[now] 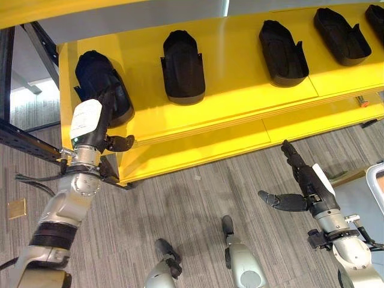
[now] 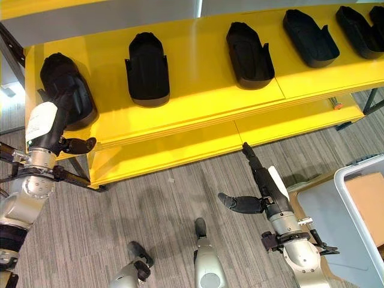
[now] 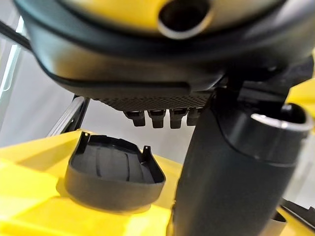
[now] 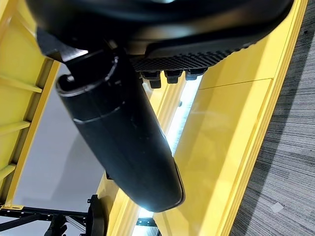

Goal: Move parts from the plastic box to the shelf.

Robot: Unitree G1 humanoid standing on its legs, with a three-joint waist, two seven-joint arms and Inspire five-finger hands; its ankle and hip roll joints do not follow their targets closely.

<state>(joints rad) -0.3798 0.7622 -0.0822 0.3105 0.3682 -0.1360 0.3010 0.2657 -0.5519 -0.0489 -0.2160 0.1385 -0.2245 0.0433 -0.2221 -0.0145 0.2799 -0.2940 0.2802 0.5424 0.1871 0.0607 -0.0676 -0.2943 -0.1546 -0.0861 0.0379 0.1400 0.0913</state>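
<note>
1. At the far left of the yellow shelf [image 1: 234, 90], the left hand [image 1: 102, 105] hovers above the leftmost black part [image 1: 96, 75], which sits on the shelf's upper board near its left end. The fingers reach up over the part and the thumb [image 1: 120, 143] sticks out sideways below the shelf edge. The fingers are not curled onto the part; whether they lie flat on it cannot be told.
2. In the left wrist view the leftmost black part [image 3: 113, 177] shows as an open, shoe-shaped shell resting on the yellow board, below that hand's fingers [image 3: 157, 118].
3. To the right along the same board stands a row of further black parts, well apart from one another: the second part [image 1: 183, 66], the third part [image 1: 282, 53] and the fourth part [image 1: 341, 36], all with their open side up.
4. A lower yellow board [image 1: 240, 141] runs beneath, above the grey carpet floor [image 1: 180, 204].
5. At the right, the right hand [image 1: 306, 180] hangs over the floor in front of the shelf, holding nothing. Its fingers are straight and close together, pointing toward the shelf, with the thumb [image 1: 279, 200] spread out to the side.
6. At the far right edge a corner of the light plastic box [image 2: 354, 198] shows, standing on the floor.
</note>
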